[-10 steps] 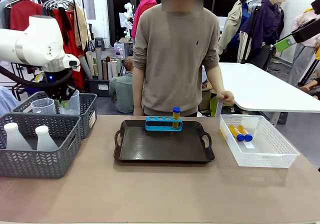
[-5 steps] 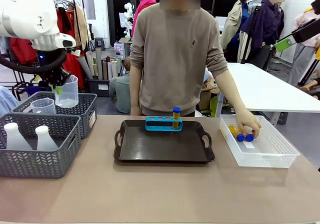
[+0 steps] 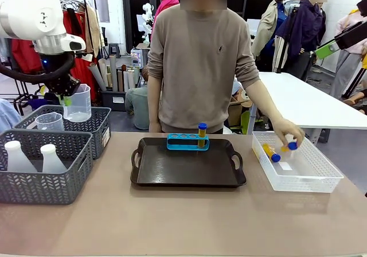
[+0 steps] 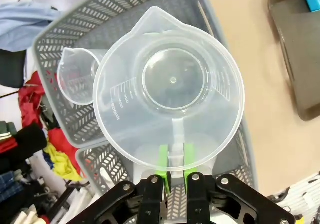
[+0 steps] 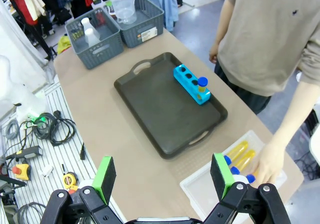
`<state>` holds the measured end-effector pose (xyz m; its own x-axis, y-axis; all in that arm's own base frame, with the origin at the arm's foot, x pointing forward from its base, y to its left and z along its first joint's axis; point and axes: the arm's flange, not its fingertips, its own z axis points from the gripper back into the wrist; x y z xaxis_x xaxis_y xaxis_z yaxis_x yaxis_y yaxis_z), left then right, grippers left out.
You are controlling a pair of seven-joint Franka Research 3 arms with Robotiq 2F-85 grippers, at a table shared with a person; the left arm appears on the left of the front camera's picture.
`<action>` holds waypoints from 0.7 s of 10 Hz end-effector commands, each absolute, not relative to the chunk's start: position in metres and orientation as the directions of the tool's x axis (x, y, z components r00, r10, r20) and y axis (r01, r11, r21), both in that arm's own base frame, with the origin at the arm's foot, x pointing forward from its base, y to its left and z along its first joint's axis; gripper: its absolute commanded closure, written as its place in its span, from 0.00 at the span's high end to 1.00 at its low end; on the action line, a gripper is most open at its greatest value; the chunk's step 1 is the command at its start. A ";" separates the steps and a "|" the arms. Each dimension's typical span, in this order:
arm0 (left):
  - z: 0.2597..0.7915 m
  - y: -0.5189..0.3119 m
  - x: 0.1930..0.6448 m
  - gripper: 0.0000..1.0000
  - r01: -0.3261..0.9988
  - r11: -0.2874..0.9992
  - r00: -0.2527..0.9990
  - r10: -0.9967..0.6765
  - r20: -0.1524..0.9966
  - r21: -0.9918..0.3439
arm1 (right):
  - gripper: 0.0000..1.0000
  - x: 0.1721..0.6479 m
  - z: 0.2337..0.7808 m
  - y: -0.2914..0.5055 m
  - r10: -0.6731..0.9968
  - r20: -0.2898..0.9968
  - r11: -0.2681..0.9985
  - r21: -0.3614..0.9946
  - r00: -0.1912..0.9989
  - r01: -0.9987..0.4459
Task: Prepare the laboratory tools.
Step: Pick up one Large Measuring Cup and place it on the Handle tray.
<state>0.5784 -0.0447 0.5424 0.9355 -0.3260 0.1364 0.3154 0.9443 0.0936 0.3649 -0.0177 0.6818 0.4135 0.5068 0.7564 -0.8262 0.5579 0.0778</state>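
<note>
Left end effector (image 4: 173,163) clamped on beaker (image 4: 170,81) handle over basket (image 4: 60,41) w/ 2nd beaker (image 4: 77,79).

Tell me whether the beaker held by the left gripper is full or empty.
Empty. The left wrist view looks down through the clear beaker to its bare bottom, with the grey basket showing through.

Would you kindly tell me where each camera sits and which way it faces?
Front view: on the robot's side of the table, facing the person across it; the left gripper holds a beaker over the grey basket.
Left wrist view: above that basket, looking straight down; its fingers clamp the beaker's handle.
Right wrist view: high up, looking down at the tray and the person's hand; the right gripper is open.
Front and right wrist views share the tray.
</note>
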 end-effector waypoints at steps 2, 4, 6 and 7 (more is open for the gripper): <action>0.542 -0.045 0.578 0.00 0.315 0.944 0.935 -0.326 0.136 0.094 | 1.00 0.366 0.683 -0.017 0.499 0.771 0.544 0.076 0.395 -0.835; 0.581 -0.055 0.570 0.00 0.381 0.917 0.925 -0.376 0.061 -0.119 | 1.00 0.366 0.683 -0.017 0.499 0.771 0.544 0.076 0.395 -0.835; 0.627 -0.072 0.551 0.00 0.456 0.871 0.890 -0.449 0.080 -0.185 | 1.00 0.366 0.683 -0.017 0.499 0.771 0.544 0.076 0.395 -0.835; 0.650 -0.085 0.538 0.00 0.520 0.831 0.854 -0.511 0.097 -0.198 | 1.00 0.366 0.683 -0.017 0.499 0.771 0.544 0.076 0.395 -0.835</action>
